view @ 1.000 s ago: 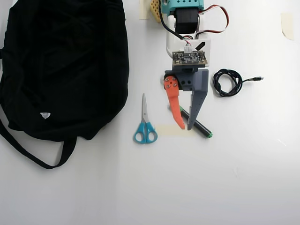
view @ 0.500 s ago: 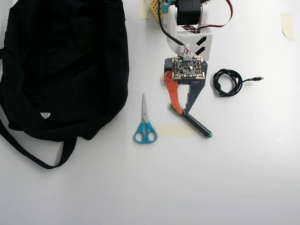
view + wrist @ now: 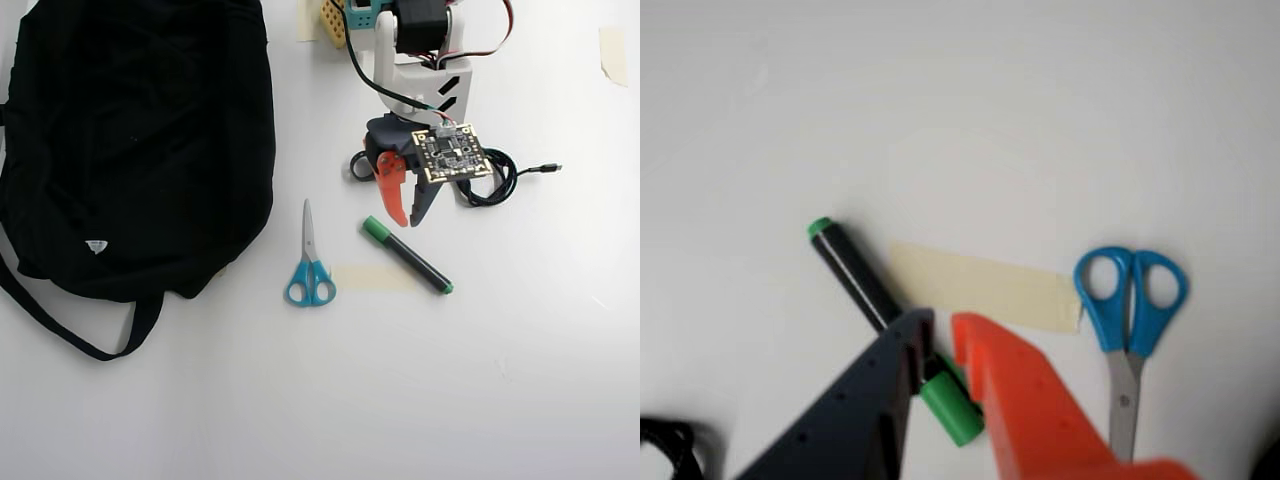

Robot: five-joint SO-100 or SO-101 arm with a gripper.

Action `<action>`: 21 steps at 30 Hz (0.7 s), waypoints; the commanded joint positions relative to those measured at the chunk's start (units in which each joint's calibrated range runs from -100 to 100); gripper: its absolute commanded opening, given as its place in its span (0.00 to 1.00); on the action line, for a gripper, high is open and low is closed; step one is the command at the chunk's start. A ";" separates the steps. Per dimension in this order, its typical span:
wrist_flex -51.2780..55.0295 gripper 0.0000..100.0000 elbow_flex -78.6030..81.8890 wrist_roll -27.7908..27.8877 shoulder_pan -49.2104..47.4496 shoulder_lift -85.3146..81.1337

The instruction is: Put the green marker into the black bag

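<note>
The green marker [image 3: 410, 258] lies flat on the white table, its green cap toward the arm and its small green tail pointing away. My gripper [image 3: 408, 220] hovers just behind the cap, raised off the table. Its orange and dark fingers stand a narrow gap apart and hold nothing. In the wrist view the gripper [image 3: 940, 325] frames the green cap, and the marker [image 3: 855, 270] runs up and left from between the fingertips. The black bag [image 3: 140, 140] fills the left of the overhead view, well apart from the gripper.
Blue-handled scissors [image 3: 310, 275] [image 3: 1130, 300] lie between the bag and the marker. A strip of beige tape [image 3: 370, 277] [image 3: 985, 285] sits on the table beside the marker. A coiled black cable [image 3: 510, 185] lies right of the gripper, partly under the wrist board.
The gripper has pulled back from the marker's cap toward the arm base, come down a little, and swung slightly right. The marker stays on the table in nearly the same place.
</note>
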 commanded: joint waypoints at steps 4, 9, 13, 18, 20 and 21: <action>0.05 0.03 -2.20 3.46 -2.05 -4.02; 0.31 0.03 -2.83 5.61 -3.32 -4.11; 1.69 0.03 -2.02 8.75 -3.10 -4.11; 10.47 0.03 -2.02 13.21 -3.17 -4.11; 12.02 0.03 -2.20 13.21 -3.40 -4.11; 12.11 0.03 -2.20 13.21 -3.40 -4.11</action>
